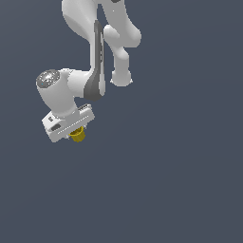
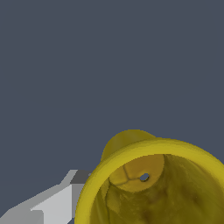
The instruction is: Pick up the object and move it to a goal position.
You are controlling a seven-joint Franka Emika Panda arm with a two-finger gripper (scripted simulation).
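Note:
The object (image 1: 78,136) is a small yellow cup-like cylinder. In the exterior view it pokes out from under the white gripper (image 1: 76,133), on that view's left, and looks lifted clear of any surface. Its hollow inside and wide rim fill the lower right of the wrist view, where the object (image 2: 153,183) sits very close to the camera. One grey finger (image 2: 52,208) presses against the cup's side. The other finger is hidden behind the cup. The gripper is shut on the object.
The arm's white links (image 1: 95,71) rise behind the gripper toward the top of the exterior view. Everything else is a flat dark blue-grey background with no other objects, edges or markers in sight.

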